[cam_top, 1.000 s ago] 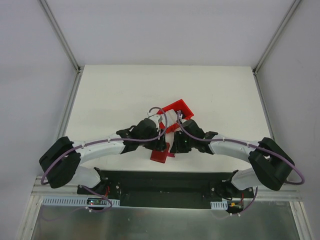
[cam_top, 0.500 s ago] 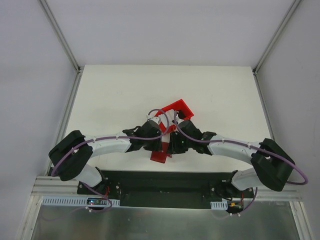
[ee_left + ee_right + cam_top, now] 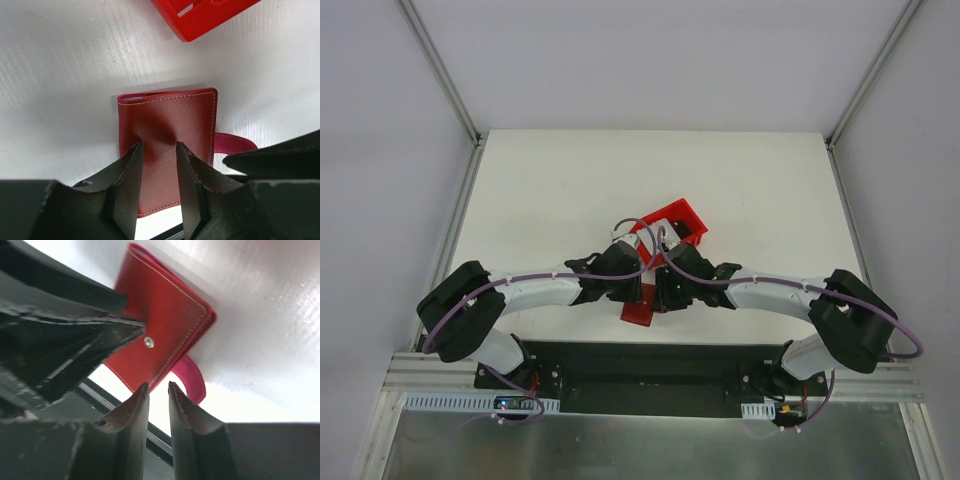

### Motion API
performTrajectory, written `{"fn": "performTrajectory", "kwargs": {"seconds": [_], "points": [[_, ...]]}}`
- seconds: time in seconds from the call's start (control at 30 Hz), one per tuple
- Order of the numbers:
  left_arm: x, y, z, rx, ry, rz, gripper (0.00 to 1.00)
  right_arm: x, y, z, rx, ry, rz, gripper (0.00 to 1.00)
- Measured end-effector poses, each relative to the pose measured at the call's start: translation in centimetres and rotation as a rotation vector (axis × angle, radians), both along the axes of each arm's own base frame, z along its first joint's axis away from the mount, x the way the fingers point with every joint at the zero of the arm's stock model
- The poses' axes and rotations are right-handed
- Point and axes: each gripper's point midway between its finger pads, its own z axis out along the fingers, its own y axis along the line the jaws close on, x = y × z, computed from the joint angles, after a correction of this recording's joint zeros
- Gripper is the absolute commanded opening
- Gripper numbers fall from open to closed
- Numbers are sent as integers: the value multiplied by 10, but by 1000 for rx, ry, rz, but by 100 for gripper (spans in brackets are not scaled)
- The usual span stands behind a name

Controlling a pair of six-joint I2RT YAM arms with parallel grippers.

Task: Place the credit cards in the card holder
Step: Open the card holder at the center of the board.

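Observation:
The card holder (image 3: 638, 314) is a closed red wallet lying flat near the table's front edge, its pink tab (image 3: 235, 142) sticking out to the side. My left gripper (image 3: 159, 150) is set down on its cover (image 3: 170, 112), and the leather puckers between the two fingertips. My right gripper (image 3: 158, 387) holds its jaws a narrow gap apart at the card holder's edge (image 3: 175, 352), with white table showing through the gap. A metal snap (image 3: 149, 342) sits on the cover. The credit cards are out of view.
A red open-topped bin (image 3: 682, 215) stands just behind the two wrists, and its corner (image 3: 200, 22) shows in the left wrist view. The black base plate (image 3: 640, 360) runs along the near edge. Both arms crowd together over the card holder.
My left gripper has come down onto the card holder and its jaws have narrowed. My right arm has slid a little to the left, closer to the left gripper.

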Motion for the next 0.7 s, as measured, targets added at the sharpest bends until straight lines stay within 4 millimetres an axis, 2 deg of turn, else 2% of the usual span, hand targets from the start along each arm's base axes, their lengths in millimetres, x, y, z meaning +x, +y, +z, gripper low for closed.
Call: {"fn": "performTrajectory", "kwargs": {"seconds": [0.37,0.7], "points": [[0,0,0,-2,-3,-1,34,-3,-29,-25,-117,21,-62,25],[0,0,0,-1,-9,-9,36,-1,-35,-25,-108,30,-112,24]]}}
